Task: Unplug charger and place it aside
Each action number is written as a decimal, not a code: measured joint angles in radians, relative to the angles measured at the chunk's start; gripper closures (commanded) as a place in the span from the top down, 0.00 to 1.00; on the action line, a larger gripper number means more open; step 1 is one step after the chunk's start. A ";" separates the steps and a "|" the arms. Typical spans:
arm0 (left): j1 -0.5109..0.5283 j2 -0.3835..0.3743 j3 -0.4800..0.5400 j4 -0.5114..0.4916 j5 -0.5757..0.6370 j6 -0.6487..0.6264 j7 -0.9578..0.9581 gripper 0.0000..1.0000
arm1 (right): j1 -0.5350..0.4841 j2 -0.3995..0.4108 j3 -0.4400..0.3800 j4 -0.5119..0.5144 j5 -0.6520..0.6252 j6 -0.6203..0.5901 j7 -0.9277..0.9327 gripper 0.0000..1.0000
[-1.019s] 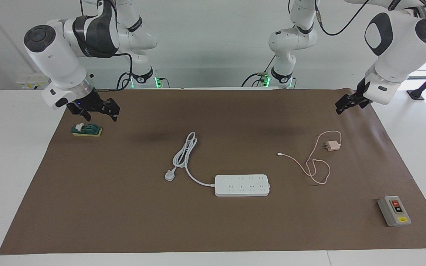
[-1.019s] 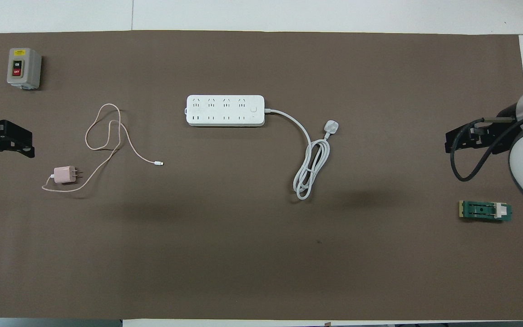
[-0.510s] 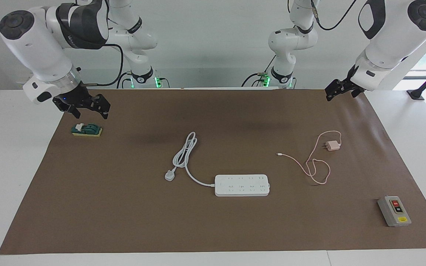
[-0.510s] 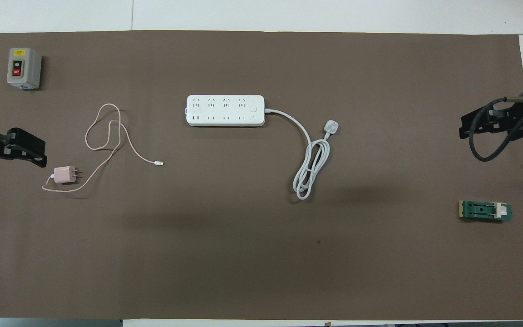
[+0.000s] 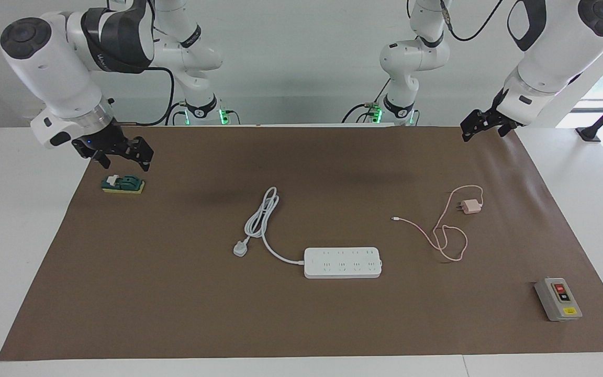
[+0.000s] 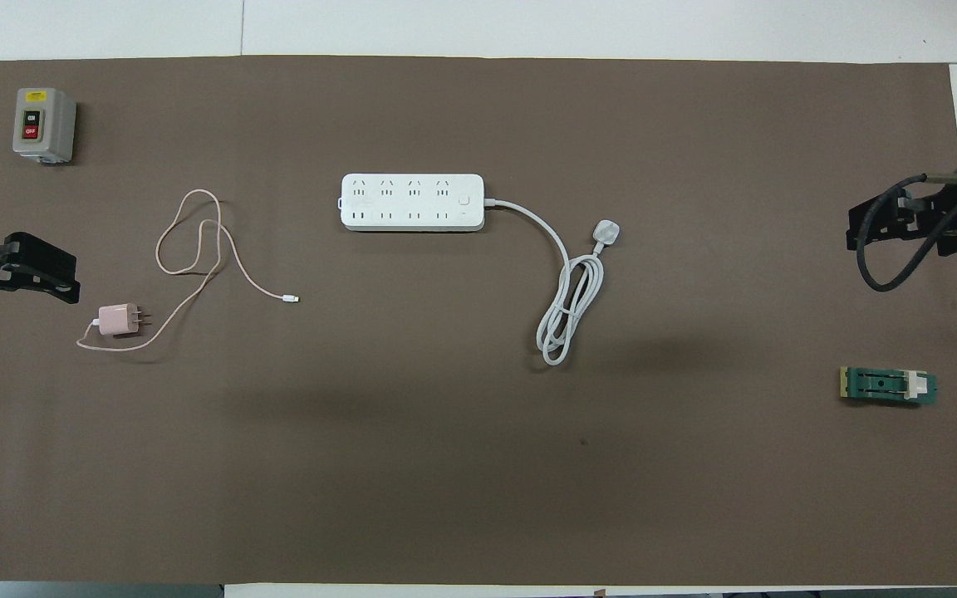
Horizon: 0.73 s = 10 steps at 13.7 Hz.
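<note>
- While both arms hang raised at the ends of the surface, the charger lies unplugged on the brown mat toward the left arm's end, prongs pointing at the middle.
- Its thin pink cable loops away from the robots, the free tip resting toward the power strip.
- The power strip sits mid-mat, well apart from the charger, every socket bare; its white cord coils nearer the robots, plug flat on the mat.
- Left gripper hangs over the mat's edge at its own end, spread wide, holding nothing.
- Right gripper hovers off to one side of the green block; whether it's open, I can't tell.
- Grey switch box sits at the corner farthest from the robots, at the left arm's end.
</note>
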 measured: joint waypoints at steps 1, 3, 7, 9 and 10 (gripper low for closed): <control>0.000 0.000 0.001 0.000 0.000 0.008 0.017 1.00 | 0.000 0.000 0.000 0.000 0.000 0.004 0.001 1.00; 0.000 0.000 0.001 0.000 -0.001 0.016 0.033 1.00 | 0.000 0.000 0.001 0.000 0.000 0.006 0.003 1.00; 0.000 0.005 0.001 -0.032 -0.006 0.042 0.037 1.00 | 0.000 0.000 0.001 0.000 0.000 0.006 0.003 1.00; -0.003 0.005 0.000 -0.061 -0.008 0.074 0.037 1.00 | 0.000 0.000 0.003 0.000 0.000 0.006 -0.017 1.00; -0.007 0.005 0.000 -0.066 -0.009 0.080 0.038 1.00 | 0.000 0.000 0.003 0.000 0.000 0.006 -0.034 1.00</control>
